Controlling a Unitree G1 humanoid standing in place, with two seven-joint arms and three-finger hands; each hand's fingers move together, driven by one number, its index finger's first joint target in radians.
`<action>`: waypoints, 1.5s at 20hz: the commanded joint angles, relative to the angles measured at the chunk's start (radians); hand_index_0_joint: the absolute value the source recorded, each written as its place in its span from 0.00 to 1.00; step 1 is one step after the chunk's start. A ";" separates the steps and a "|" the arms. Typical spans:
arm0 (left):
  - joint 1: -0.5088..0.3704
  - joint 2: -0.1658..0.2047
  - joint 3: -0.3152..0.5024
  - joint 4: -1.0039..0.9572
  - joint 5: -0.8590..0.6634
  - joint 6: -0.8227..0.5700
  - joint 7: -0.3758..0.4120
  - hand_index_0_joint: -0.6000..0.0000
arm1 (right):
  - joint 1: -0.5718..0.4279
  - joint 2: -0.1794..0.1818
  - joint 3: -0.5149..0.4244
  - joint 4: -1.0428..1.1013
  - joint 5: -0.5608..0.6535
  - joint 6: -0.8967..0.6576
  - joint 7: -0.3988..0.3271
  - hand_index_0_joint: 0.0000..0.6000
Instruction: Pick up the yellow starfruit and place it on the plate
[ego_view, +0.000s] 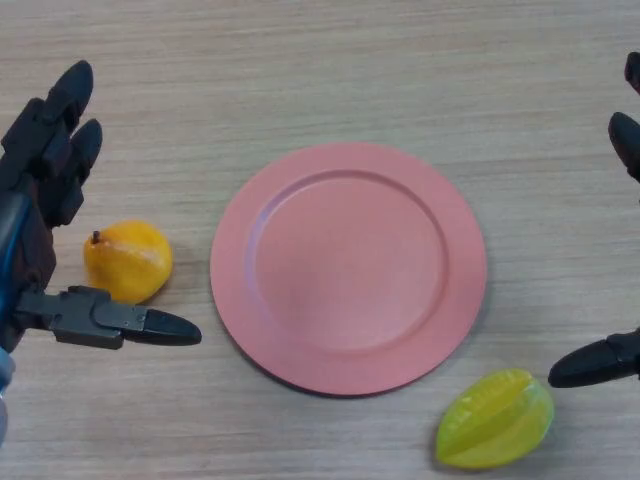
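Count on the desk: 1 pink plate, 1 yellow starfruit, 1 orange fruit with a short stem. So 2 fruits, 1 dish, 3 items total. Also 2 black robot hands: left hand, right hand.

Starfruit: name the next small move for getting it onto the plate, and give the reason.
Probably lower the right hand toward the starfruit and close its fingers round it. The fruit lies untouched on the table just below-left of that open hand, off the pink plate.
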 joint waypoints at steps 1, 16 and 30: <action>-0.019 0.027 0.022 -0.080 0.004 -0.145 0.057 1.00 | -0.029 -0.030 -0.024 -0.048 0.037 -0.158 -0.050 0.00; -0.034 0.026 0.015 -0.109 -0.006 -0.098 0.076 1.00 | 0.094 0.010 0.036 -0.093 0.017 -0.158 0.107 0.00; 0.004 0.052 0.101 0.082 -0.044 -0.212 0.001 1.00 | 0.190 -0.009 0.126 0.507 -0.452 -1.007 0.138 0.00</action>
